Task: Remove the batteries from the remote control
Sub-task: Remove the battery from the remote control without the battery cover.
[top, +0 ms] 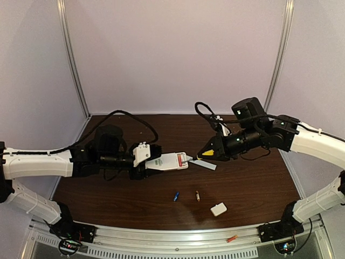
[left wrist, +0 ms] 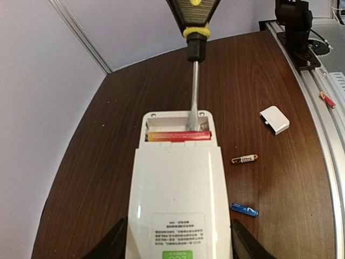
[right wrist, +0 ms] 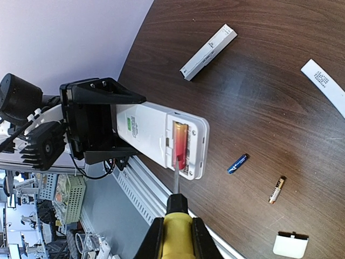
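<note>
At open bay of remote control (left wrist: 178, 189): screwdriver (left wrist: 192, 91) tip wedged beside seated gold-and-red battery (left wrist: 178, 136).
- Left gripper (left wrist: 178, 243) clamps remote body; right gripper (right wrist: 177, 240) clenched on screwdriver handle.
- Risks: tip skids off cell; hard pry flicks cell toward near rail (left wrist: 329, 162); remote twists in grip.
- Blue battery (left wrist: 244, 209), gold battery (left wrist: 244, 159), white cover (left wrist: 274, 119) lie loose between remote and rail.
- Far side of table (left wrist: 161, 81): plain pale wall panel.

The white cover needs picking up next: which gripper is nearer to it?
Right. The right gripper, holding the screwdriver, hangs just beyond the cover; the left gripper, clamping the remote, is farther off to its left.
</note>
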{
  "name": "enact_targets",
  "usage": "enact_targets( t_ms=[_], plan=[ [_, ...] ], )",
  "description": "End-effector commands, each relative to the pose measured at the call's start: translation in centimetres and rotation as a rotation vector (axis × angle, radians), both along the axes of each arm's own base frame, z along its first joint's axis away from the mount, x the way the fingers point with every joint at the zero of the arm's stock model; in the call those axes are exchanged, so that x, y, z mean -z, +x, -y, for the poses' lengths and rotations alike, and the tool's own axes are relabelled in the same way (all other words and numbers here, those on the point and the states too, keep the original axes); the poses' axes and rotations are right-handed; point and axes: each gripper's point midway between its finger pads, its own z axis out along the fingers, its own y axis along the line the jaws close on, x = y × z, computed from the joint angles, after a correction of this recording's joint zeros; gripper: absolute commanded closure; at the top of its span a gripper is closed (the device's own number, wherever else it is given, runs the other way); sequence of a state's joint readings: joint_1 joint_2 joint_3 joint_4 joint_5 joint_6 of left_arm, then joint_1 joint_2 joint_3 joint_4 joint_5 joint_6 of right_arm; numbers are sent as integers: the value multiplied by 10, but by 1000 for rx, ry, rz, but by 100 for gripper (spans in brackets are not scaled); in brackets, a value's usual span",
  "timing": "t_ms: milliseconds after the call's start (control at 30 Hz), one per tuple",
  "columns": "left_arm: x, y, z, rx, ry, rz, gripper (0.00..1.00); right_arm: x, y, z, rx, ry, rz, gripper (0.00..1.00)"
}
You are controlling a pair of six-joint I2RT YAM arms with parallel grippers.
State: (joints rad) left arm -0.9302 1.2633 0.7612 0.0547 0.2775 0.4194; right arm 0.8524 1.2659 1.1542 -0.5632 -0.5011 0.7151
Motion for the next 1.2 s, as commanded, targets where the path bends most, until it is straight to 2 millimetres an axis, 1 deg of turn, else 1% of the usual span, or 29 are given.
enact_targets(
  t_ms=[0, 433, 533, 733, 1033, 1167],
  plan=[
    [-28, 1, 11, 16, -89, 39, 100, 5, 2, 0, 8, -10, -10, 100],
    [-29, 2, 11, 13, -91, 50, 100, 12, 0, 10, 12, -55, -12, 100],
    [-29, 1, 12, 19, -92, 48, 100, 12, -1, 7, 3, -42, -18, 100],
    [-31, -1, 13, 31, -97, 46, 100, 7, -1, 0, -16, -1, -8, 100],
    [-33, -6, 16, 60, -109, 37, 100, 7, -2, -9, -39, 65, -11, 100],
    [-34, -6, 16, 60, -111, 36, 100, 8, -4, -9, -42, 79, -16, 100]
  ],
)
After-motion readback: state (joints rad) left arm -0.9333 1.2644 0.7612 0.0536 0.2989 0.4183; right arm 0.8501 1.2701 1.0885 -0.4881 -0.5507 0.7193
